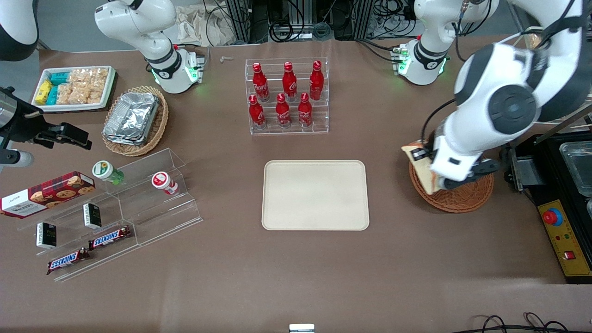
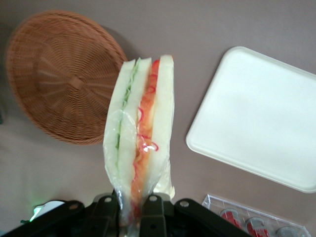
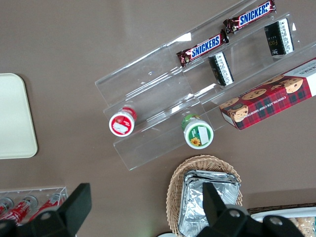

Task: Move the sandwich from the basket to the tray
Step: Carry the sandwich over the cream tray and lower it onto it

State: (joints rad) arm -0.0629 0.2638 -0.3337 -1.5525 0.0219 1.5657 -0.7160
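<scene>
"SNICKERS" stands on two candy bars (image 3: 206, 48) on the clear stepped stand (image 3: 163, 94); "CHOCOLATE CHIP" reads along the red plaid cookie box (image 3: 269, 101).

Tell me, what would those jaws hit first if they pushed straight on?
Probably bare table between the basket and tray; depth is unclear. The gripper, above the basket's edge, already clamps the sandwich.

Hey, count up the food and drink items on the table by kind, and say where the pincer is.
Red soda bottles: 6
Snickers bars: 2
Cookie boxes: 1
Small lidded cups: 2
Small dark boxes: 2
Sandwich: 1, held by the pincer above the basket
Total: 14
</scene>
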